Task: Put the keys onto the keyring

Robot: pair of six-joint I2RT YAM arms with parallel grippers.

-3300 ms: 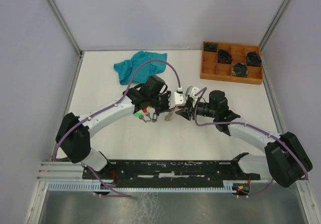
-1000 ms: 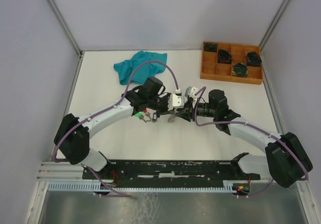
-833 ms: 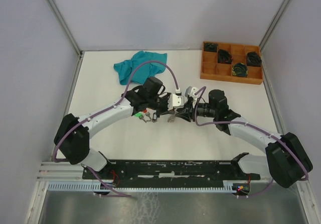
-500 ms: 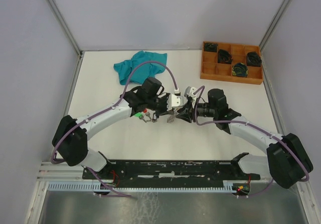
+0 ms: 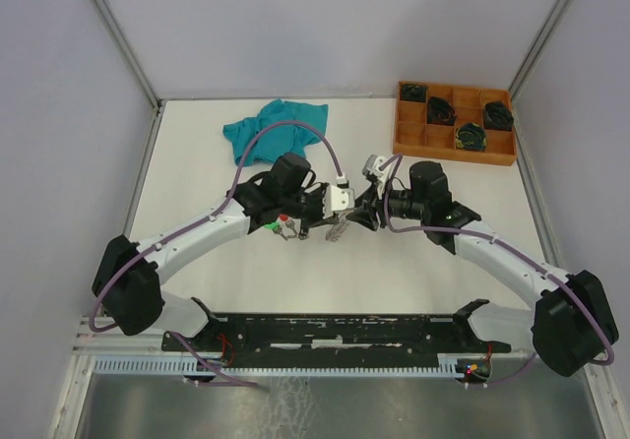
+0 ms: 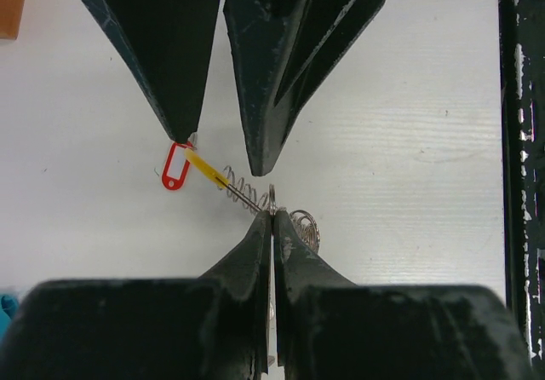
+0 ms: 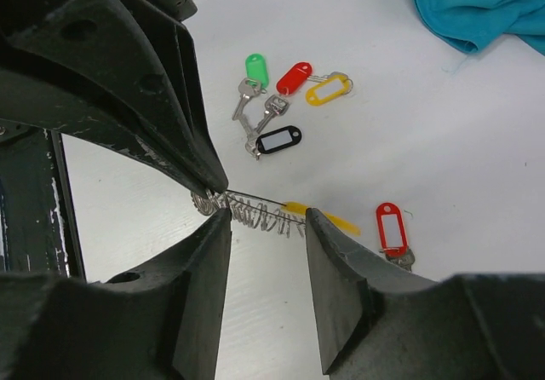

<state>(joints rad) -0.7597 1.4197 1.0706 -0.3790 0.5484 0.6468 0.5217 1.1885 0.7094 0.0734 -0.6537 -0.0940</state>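
The keyring [image 6: 243, 191], coiled wire with a yellow sleeve [image 7: 322, 216], is pinched by the clenched left gripper [image 6: 272, 214] near the middle of the white table [image 7: 426, 124]. The right gripper [image 7: 266, 216] is seen released, its fingers [image 7: 204, 286] flanking the wire. Four tagged keys [image 7: 277, 99] are seen lying beyond, near a teal cloth [image 7: 477, 5].

The red-tagged key [image 7: 401, 258] (its blade) hides behind the right fingers [image 7: 375, 312].

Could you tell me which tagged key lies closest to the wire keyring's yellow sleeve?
The lone red-tagged silver key beside the yellow sleeve; the other four keys cluster apart.
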